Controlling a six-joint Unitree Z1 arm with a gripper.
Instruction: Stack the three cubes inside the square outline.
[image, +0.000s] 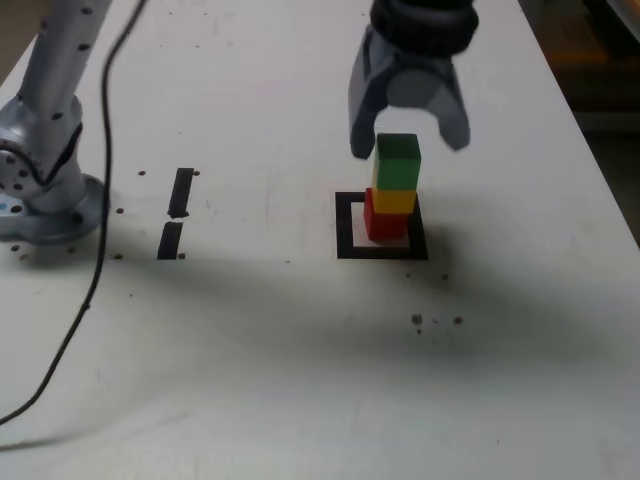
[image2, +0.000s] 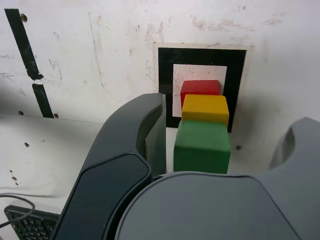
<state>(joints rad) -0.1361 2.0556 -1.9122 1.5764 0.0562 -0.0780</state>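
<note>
Red cube (image: 387, 222) sits at the bottom of the stack, down on the white centre of the square outline (image: 346, 240), with the black border running around it on the tabletop (image: 230, 350). On top of it rests the yellow cube (image: 393, 201), and on that the green cube (image: 397, 162), so all three cubes stand in one upright column. They are not perfectly lined up: the exterior view has the red one's edge peeking out past the yellow one toward the exterior view's left. The foot of the column is nearer the outline's right side in the exterior view, and some white centre shows beside it on the exterior view's left.

Over the column hangs the gripper (image: 411, 142), its jaws spread wide and pointing down, letting go of everything. The green cube is just below and between the fingertips, the nearest of the three to them; from the wrist, one finger (image2: 156, 135) shows on one side of it and the other finger across a wider gap, neither gripping it. The yellow and red cubes are farther down, below the fingertips.

Off to the exterior view's left lie two short black strips (image: 181, 192), well apart from the outline, and beyond them the arm's round base (image: 52, 215) with a dark cable (image: 106, 150) hanging in front of the table.
</note>
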